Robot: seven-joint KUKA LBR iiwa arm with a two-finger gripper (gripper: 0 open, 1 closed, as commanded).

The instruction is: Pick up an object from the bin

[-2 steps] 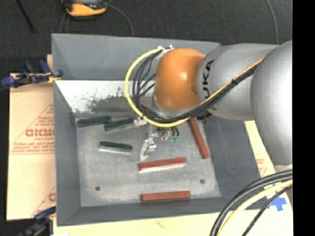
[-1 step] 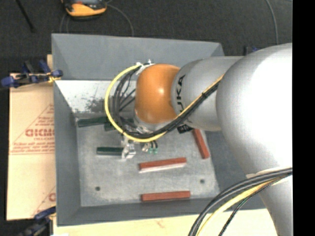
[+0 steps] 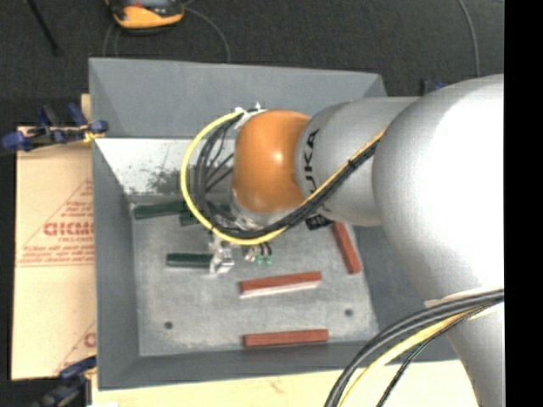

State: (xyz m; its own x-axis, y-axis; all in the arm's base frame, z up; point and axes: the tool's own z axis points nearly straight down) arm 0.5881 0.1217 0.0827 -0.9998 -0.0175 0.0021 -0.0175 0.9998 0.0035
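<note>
My gripper (image 3: pixel 222 259) hangs low over the bin floor, left of the middle, under the orange wrist cover. Its tip is at the right end of a short dark green bar (image 3: pixel 188 260) that lies flat and level; whether it touches the bar I cannot tell. A reddish-brown bar with a pale bottom edge (image 3: pixel 280 284) lies just to the lower right of the gripper. Small green bits (image 3: pixel 261 258) sit right beside the gripper.
Another dark green bar (image 3: pixel 157 210) lies by the back-left wall. A reddish-brown bar (image 3: pixel 285 338) rests along the front wall, and a third (image 3: pixel 345 246) lies slanted at the right, partly under the arm. The arm hides the bin's back middle.
</note>
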